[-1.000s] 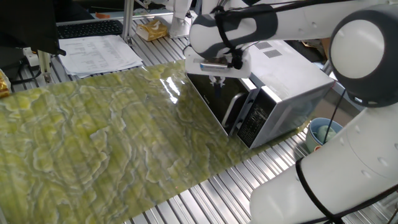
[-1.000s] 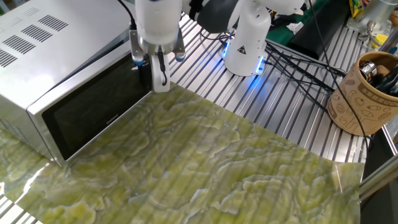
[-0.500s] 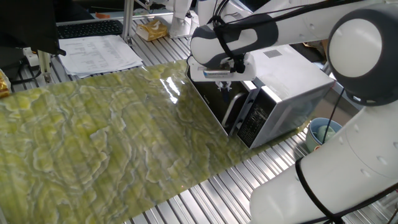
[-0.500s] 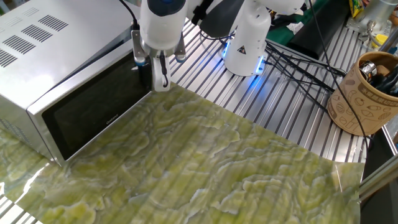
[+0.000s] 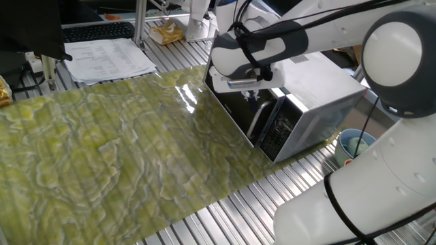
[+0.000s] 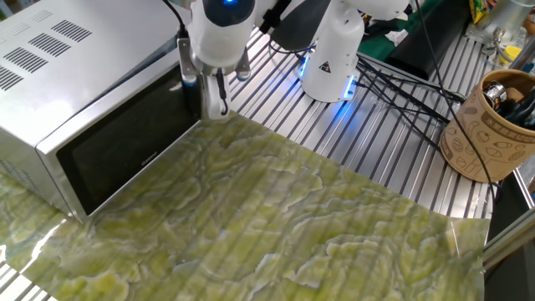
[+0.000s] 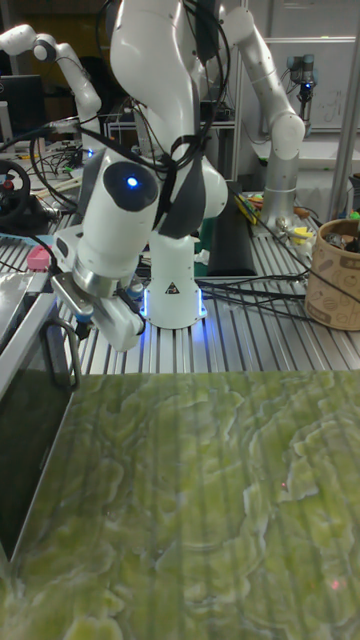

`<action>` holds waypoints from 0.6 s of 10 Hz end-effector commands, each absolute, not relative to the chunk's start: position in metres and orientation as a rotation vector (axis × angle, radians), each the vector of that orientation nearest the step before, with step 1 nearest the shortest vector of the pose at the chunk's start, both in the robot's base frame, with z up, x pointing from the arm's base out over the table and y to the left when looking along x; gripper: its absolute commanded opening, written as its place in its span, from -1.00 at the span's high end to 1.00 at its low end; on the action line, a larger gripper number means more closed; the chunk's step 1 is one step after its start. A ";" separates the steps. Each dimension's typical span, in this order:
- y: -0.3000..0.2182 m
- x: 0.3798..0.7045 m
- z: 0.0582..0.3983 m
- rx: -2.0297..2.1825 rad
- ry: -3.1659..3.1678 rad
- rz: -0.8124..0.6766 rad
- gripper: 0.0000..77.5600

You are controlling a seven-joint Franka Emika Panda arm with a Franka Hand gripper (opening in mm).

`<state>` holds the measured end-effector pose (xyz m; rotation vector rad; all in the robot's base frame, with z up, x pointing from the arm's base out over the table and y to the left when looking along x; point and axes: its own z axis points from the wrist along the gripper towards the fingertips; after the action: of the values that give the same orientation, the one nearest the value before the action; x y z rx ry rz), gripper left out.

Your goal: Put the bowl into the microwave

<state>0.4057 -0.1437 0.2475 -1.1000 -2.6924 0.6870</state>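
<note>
Nearest us we see the green and yellow marbled mat (image 6: pixel 334 226) that covers the slatted metal table (image 6: pixel 401 159). At its edge stands the large boxy silver microwave (image 6: pixel 75 75), its dark glass door framed in silver; the door looks shut or nearly so, and we cannot tell which. The white robot arm's two-finger gripper (image 6: pixel 213 94) points down at the handle edge of that door, just beside the door handle (image 7: pixel 62 352), which shows as a dark loop in the tall view. Whether the fingers (image 6: pixel 219 96) touch the handle we cannot tell, but the jaws are closed. We cannot find the dark teal-blue mug-shaped bowl in any of the views. Beside the far end of the microwave sits a pale blue round container (image 5: pixel 353 145). Farther off we see the arm's white base (image 6: pixel 333 54) lit blue, black cables (image 6: pixel 401 71), and a tan patterned cylindrical holder (image 6: pixel 489 125).
</note>
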 end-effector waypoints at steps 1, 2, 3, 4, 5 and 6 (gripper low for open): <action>-0.162 0.402 0.248 -1.047 -2.710 0.742 0.97; -0.164 0.402 0.248 -1.042 -2.713 0.751 0.97; -0.167 0.403 0.248 -1.034 -2.716 0.757 0.97; -0.172 0.404 0.248 -1.023 -2.721 0.760 0.97; -0.176 0.405 0.250 -1.013 -2.723 0.764 0.97; -0.180 0.406 0.251 -1.001 -2.726 0.766 0.97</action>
<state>0.4050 -0.1721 0.2486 -1.0168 -2.7244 0.7571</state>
